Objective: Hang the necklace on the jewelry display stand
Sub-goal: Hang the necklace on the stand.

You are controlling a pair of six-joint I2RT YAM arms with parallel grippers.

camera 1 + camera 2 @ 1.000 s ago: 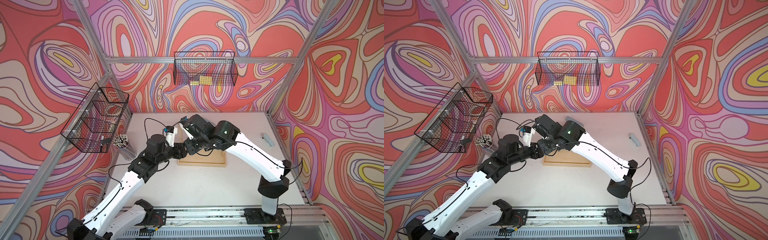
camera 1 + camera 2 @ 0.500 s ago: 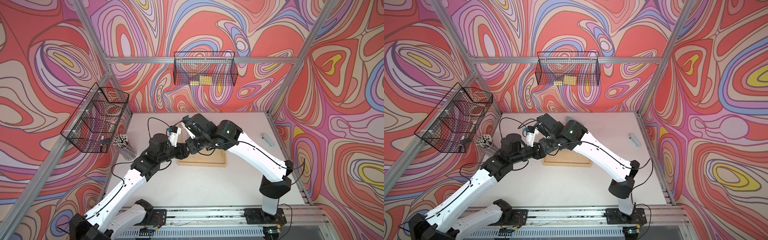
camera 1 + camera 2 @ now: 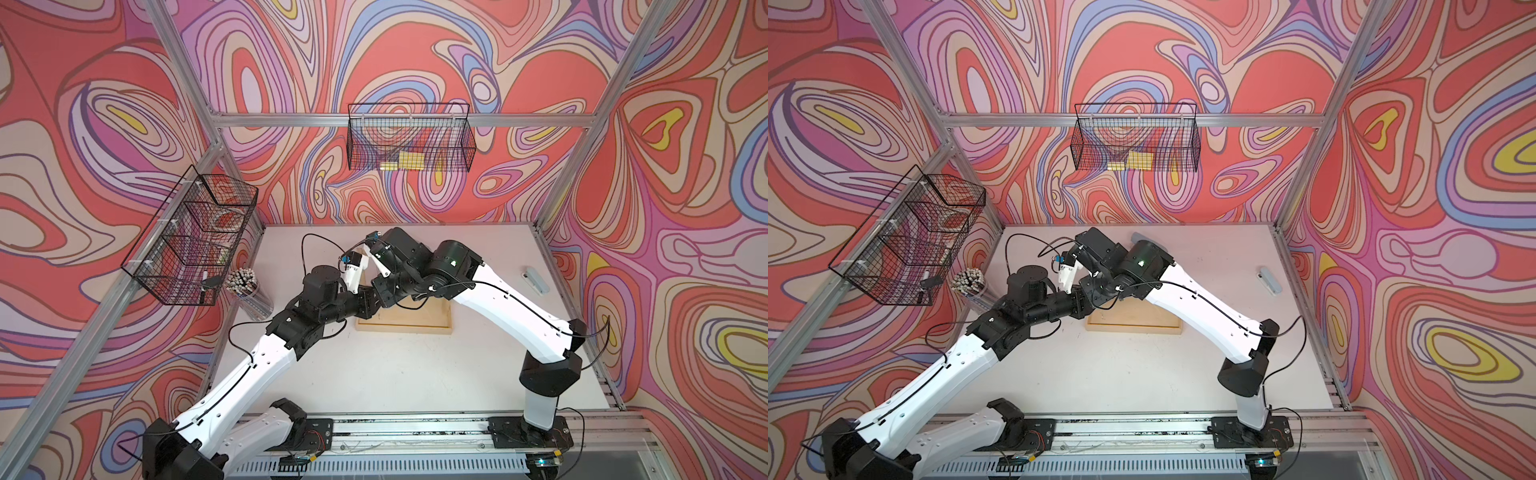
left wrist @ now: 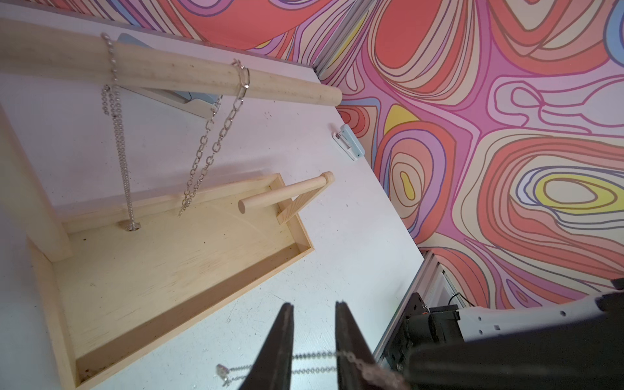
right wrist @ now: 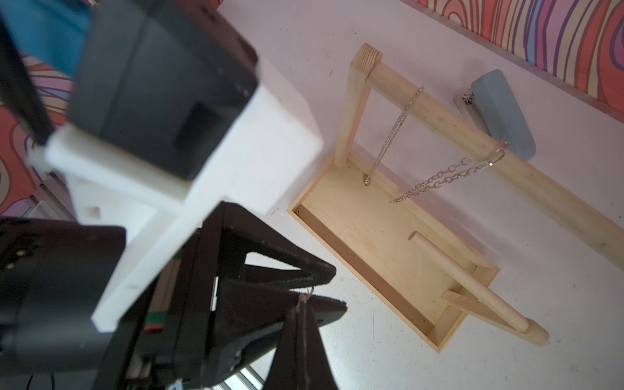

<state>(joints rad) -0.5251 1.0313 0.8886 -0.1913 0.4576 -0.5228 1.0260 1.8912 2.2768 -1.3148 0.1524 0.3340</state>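
1. lowest in the left wrist frame, the left gripper [image 4: 313,307] has its two dark fingers a narrow gap apart. the necklace [image 4: 312,355], a fine silver chain, crosses that gap; whether they pinch it i cannot tell.
2. at the bottom of the right wrist frame, the right gripper [image 5: 304,314] is closed tight on a strand of that chain.
3. beyond them, the jewelry display stand [image 3: 403,331] sits mid-frame in both top views, half hidden under the two wrists. its tray's long side runs left to right.
4. one upright [image 4: 30,189] rises at one short end. one long bar [image 4: 169,67] follows the tray's length, from the upper left edge to a free end at upper centre. one shorter bar [image 4: 283,192] lies lower, parallel, at the other end.
5. two chains hang on the long bar: a fine chain [image 4: 120,135] and a coarse chain [image 4: 219,135].
6. the white table [image 3: 395,374] is lightly scuffed. two pale blue staplers: one stapler [image 5: 503,111] just behind the long bar, an edge stapler [image 3: 536,280] at right.
7. farthest are the swirl-patterned walls [image 3: 415,50], two black wire baskets [image 3: 409,141] and one cup of sticks [image 3: 243,280] at left.
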